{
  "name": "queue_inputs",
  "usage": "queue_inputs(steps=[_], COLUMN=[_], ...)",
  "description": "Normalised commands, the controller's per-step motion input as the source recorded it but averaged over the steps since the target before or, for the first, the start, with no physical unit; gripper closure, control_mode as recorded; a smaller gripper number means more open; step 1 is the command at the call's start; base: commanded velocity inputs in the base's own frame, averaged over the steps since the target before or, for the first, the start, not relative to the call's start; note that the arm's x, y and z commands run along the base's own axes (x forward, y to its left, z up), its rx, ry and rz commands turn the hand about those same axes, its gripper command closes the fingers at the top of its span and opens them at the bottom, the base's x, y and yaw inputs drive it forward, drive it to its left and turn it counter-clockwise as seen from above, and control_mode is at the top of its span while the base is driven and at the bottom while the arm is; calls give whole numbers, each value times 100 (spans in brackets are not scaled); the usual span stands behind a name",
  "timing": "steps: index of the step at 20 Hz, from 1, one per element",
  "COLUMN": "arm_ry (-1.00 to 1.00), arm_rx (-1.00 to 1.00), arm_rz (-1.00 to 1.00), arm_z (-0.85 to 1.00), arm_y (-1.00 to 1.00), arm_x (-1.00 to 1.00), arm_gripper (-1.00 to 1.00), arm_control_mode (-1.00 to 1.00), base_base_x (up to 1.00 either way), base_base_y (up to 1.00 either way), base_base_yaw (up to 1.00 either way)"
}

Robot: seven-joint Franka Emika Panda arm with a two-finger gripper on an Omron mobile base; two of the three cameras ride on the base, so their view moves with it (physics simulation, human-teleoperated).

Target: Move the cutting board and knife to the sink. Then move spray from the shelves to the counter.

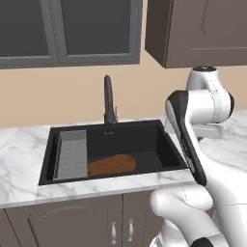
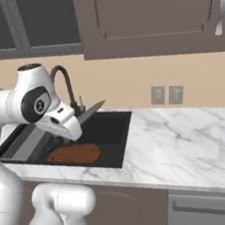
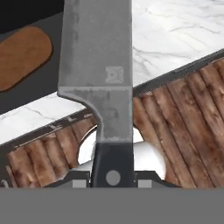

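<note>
While the gripper (image 3: 113, 180) is clamped on the black handle of one knife (image 3: 98, 65), the silver blade is seen pointing away from the hand, above the right rim of the sink (image 2: 120, 148). One cutting board (image 1: 111, 165) is found lying flat on the basin floor, beside one grey ribbed insert (image 1: 71, 154) at the left. One dark faucet (image 1: 109, 100) is mounted behind the basin, which is set into the marble counter (image 2: 188, 139).

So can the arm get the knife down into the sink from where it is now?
Probably yes. The gripper holds the knife by its handle beside the open sink. Nothing stands between them, and the cutting board leaves bare basin floor.
</note>
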Motion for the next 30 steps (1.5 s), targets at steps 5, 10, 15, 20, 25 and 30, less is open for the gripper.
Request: queue_inputs(steps=[5,10,15,20,25,30], arm_ry=[25,32,33,18,10,15], arm_rx=[0,-4,-10,-5,1,11], arm_rz=[35,52,62,68,72,62], arm_z=[-28,-52,-58,-48,-23,-13], arm_y=[-16,-35,-34,-2,-7,-3], arm_x=[100,61,6,4,7,46], arm_gripper=[100,100,100,100,100,100], arm_control_mode=[-100,-100,-100,-100,-100,-100], base_base_x=[0,0,0,0,0,0], base_base_y=[0,0,0,0,0,0], base_base_yaw=[0,0,0,0,0,0])
